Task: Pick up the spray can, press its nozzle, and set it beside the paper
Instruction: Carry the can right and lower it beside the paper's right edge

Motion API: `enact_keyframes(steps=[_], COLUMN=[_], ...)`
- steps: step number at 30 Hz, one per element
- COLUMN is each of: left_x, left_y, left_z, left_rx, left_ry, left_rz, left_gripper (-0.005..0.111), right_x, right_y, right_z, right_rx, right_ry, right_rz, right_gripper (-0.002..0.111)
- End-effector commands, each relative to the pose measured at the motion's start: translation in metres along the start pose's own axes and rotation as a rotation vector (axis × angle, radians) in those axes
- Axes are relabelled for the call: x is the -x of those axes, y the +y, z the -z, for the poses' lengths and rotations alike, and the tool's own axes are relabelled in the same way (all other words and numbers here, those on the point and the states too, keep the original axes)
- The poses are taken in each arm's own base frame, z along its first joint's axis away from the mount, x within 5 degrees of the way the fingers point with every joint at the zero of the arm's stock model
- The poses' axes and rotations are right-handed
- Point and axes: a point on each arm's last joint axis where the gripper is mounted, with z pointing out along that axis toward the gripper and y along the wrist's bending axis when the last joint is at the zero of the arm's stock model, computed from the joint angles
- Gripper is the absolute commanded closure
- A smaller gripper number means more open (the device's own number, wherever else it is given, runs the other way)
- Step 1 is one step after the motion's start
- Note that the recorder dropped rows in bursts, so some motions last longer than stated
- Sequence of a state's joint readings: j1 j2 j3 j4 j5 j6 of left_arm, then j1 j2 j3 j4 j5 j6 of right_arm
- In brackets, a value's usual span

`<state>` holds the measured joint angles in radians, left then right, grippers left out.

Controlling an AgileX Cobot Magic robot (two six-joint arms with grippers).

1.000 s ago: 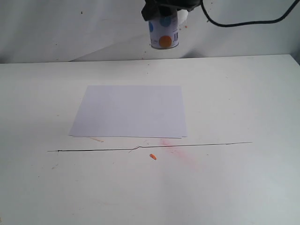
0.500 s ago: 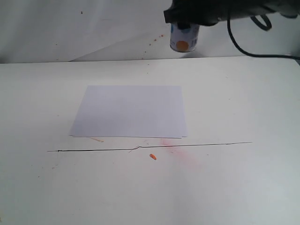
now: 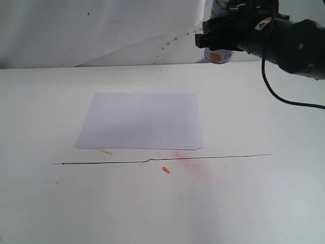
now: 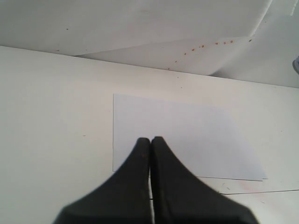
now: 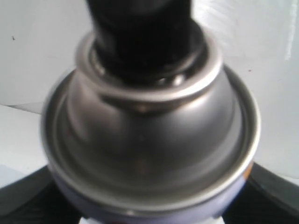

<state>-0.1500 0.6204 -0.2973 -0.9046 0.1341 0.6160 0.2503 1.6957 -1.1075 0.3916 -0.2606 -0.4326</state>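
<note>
Exterior view: right claw has the can clamped round its middle, jaws set wide to the can's girth. Can is in the air over the back edge of the counter, well clear of the surface. Long axis is roughly upright, orange-dot end down; the top runs out of frame, so no read on the nozzle here. Paper lies flat mid-counter. Can sits behind and to the right of its far right corner, not over the sheet. Bare counter right of the paper looks like the obvious drop spot, which is down and toward the near side from where the claw is now. Reddish smear and an orange fleck lie near the paper's front edge.

Left wrist view: left claw is fully closed, pads touching, nothing in it. It hangs away from the paper, out of the exterior view. It's not involved; the right arm owns the move.

Right wrist view: looking straight at the can's silver dome, with black nozzle on top and nothing touching it. Claw jaws show dark on either side of the can body. My read: keep the axis vertical on the way down and release only once the base is flat, or it tips.
</note>
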Motion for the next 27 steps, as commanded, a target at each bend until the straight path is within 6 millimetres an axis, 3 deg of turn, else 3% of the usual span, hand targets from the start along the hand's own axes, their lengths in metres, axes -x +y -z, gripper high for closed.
enact_keyframes(steps=[1,9,15,21,27], left_x=[-0.001,-0.001,-0.001,-0.001,-0.001], left_y=[0.000,0.000,0.000,0.000,0.000], left_z=[0.001,0.001,0.001,0.001,0.001], left_rx=[-0.003,-0.003,-0.003,-0.003,-0.003], left_ry=[-0.003,-0.003,-0.003,-0.003,-0.003], left_rz=[0.016,0.016,0.016,0.016,0.016], left_gripper=[0.107,0.107,0.107,0.107,0.107], right_x=[0.013,-0.012,-0.034,-0.059,-0.074], right_y=[0.011,0.019,0.010,-0.005,-0.006], right_z=[0.009,-0.008,-0.021,-0.016,-0.013], right_rx=[0.061,0.114,0.090,0.057,0.057], right_ry=[-0.163,-0.122,-0.078,-0.027,0.022], right_rz=[0.054,0.094,0.088,0.058,0.051], right_gripper=[0.108,0.108,0.108,0.108,0.108])
